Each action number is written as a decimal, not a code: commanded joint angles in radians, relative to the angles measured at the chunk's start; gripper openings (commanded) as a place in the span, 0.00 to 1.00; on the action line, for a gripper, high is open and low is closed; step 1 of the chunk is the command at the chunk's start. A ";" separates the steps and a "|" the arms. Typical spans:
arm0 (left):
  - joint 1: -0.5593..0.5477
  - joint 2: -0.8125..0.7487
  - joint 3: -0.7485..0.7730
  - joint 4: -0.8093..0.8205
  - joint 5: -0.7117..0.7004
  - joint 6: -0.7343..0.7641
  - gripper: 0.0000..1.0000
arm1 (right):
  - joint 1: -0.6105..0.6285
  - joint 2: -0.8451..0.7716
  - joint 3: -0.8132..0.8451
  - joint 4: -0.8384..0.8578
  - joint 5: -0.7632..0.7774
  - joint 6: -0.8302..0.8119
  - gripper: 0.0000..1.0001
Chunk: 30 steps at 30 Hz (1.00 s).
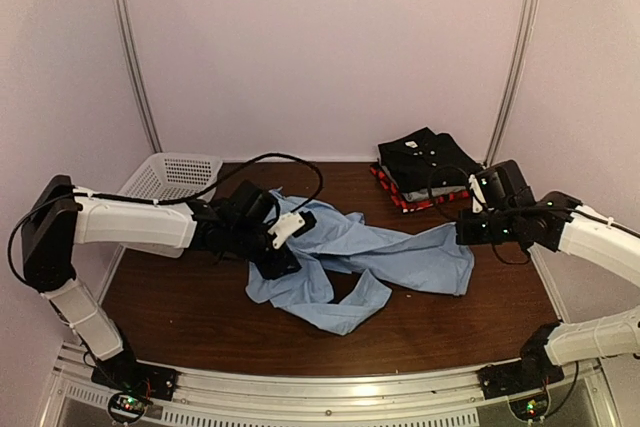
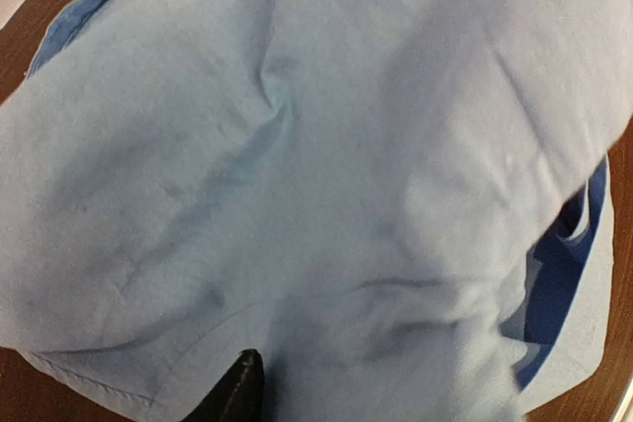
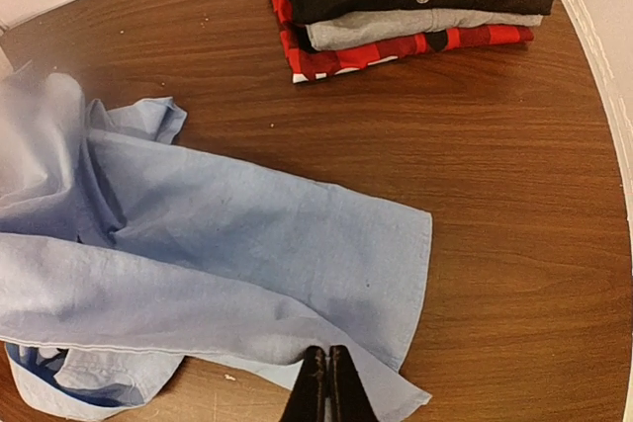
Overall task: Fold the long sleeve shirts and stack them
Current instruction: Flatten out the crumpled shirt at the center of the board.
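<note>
The light blue shirt lies crumpled across the middle of the table. My left gripper is at its left part. In the left wrist view the shirt fills the frame. One black finger shows, and the other is hidden under the cloth, whose creases run in beside it. My right gripper is at the shirt's right end. Its jaws are shut together on the hem of the shirt. A stack of folded black, grey and red-plaid shirts sits at the back right and shows in the right wrist view.
A white mesh basket stands at the back left, behind my left arm. Bare brown tabletop lies between the blue shirt and the stack. White walls close in the table on three sides.
</note>
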 commanded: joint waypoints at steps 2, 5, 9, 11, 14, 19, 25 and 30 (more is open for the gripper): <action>0.002 -0.124 -0.135 0.154 -0.053 -0.052 0.53 | -0.079 0.006 0.031 0.014 -0.035 -0.031 0.00; 0.002 -0.192 -0.218 0.196 -0.080 -0.080 0.65 | -0.109 0.009 0.032 0.015 -0.052 -0.045 0.00; 0.002 -0.247 -0.324 0.258 -0.090 -0.095 0.73 | -0.125 0.021 0.036 0.018 -0.068 -0.057 0.00; 0.002 -0.237 -0.328 0.257 -0.084 -0.086 0.73 | -0.128 0.027 0.041 0.019 -0.072 -0.063 0.00; 0.002 -0.193 -0.319 0.237 -0.111 -0.089 0.72 | -0.134 0.030 0.053 0.017 -0.079 -0.071 0.00; 0.003 -0.154 -0.310 0.197 -0.181 -0.132 0.67 | -0.146 0.029 0.071 0.006 -0.072 -0.083 0.00; 0.003 -0.128 -0.275 0.111 -0.215 -0.166 0.51 | -0.173 0.025 0.086 -0.006 -0.062 -0.099 0.00; 0.003 -0.100 -0.257 0.083 -0.210 -0.160 0.32 | -0.188 0.027 0.087 -0.002 -0.065 -0.107 0.00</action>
